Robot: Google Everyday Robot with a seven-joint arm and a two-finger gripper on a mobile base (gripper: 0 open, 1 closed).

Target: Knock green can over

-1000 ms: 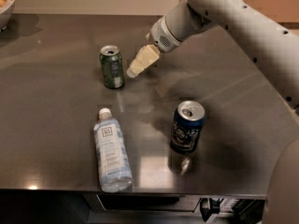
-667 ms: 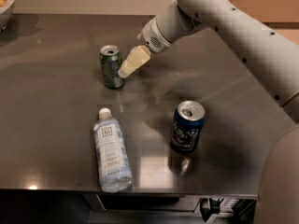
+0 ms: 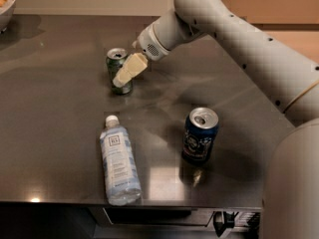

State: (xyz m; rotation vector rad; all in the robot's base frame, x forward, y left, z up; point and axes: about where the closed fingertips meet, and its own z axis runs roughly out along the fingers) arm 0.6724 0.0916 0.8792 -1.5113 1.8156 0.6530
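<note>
A second ago the robot's cream-coloured hand hung just to the right of the small slim dark green metal drink can with a silver top. It has since swung in toward the left, and its tip now lies across the can's lower right side, touching it or very nearly so. The can has not shifted. It stands upright on the dark grey metal desk, in the upper-middle part of the frame a little left of centre, so the task is not yet done. In my judgement the hand is set for a grasp, and gripping the can should come next. I cannot tell whether the hand is open or closed, and nothing suggests it has hold of anything. By count there are two cans: the green one and a wider dark blue can with a white emblem, upright at lower right, well apart. There is also one clear plastic water bottle lying on its side at lower left, one pale bowl cut off at the upper left corner, and one grey-white arm reaching in from the right.
</note>
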